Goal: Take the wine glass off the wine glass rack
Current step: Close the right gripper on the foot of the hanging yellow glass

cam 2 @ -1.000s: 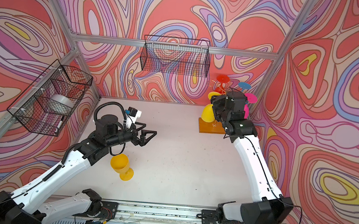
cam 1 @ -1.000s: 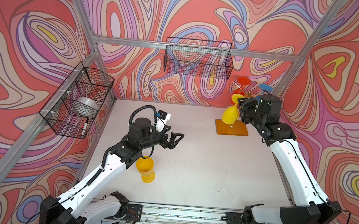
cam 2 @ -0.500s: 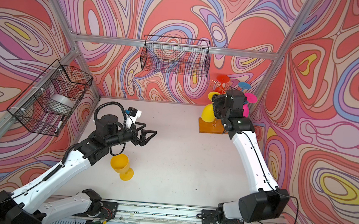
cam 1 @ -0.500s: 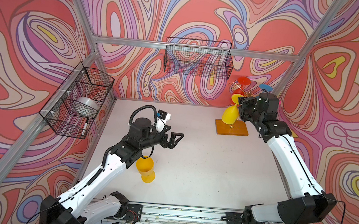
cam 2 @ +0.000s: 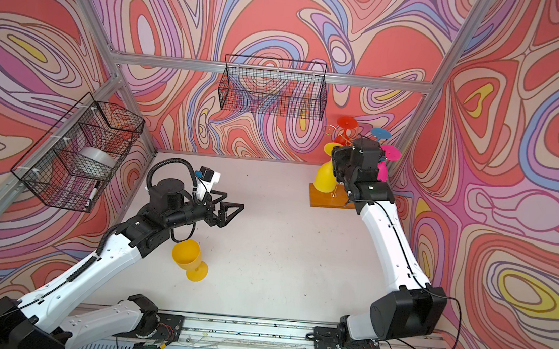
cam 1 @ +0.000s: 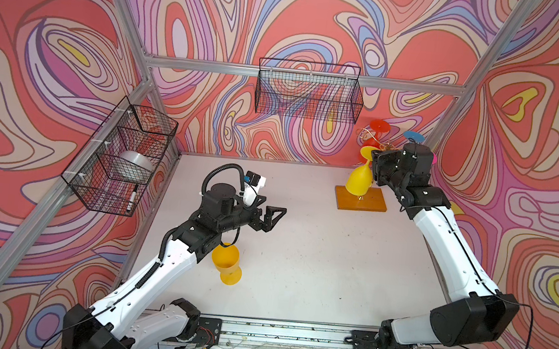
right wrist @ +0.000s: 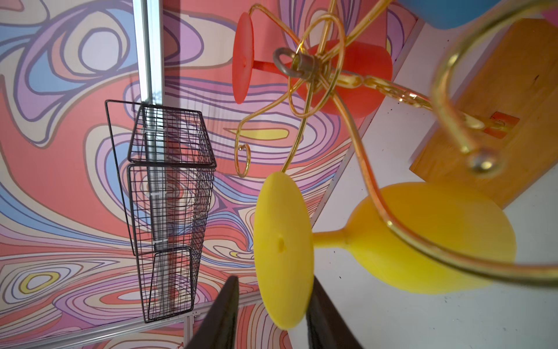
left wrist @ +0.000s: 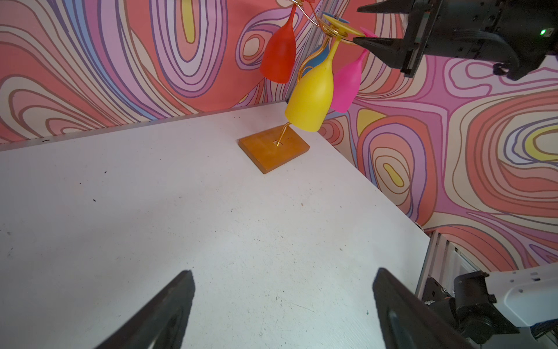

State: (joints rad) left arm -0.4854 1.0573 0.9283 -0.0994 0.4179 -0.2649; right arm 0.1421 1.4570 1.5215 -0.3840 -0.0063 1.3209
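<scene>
Right pincer (cam 1: 374,159) at the foot of the hanging yellow plastic wine glass (cam 1: 358,182); glass not yet off its hook.

Top views: the glass hung bowl-down on the gold wire wine glass rack (cam 1: 373,203), whose amber base sat at the far right of the white counter (cam 1: 315,255). The left pincer (cam 1: 275,219) hovered mid-counter, with a second yellow goblet (cam 1: 225,264) upright near that arm.
Left wrist: the left pincer was spread wide above the counter. A red glass (left wrist: 279,57) and a pink glass (left wrist: 347,84) hung beside the yellow one.
Right wrist: the right pincer was partly spread, straddling the yellow foot disc, with one finger (right wrist: 223,308) clear of it.
</scene>
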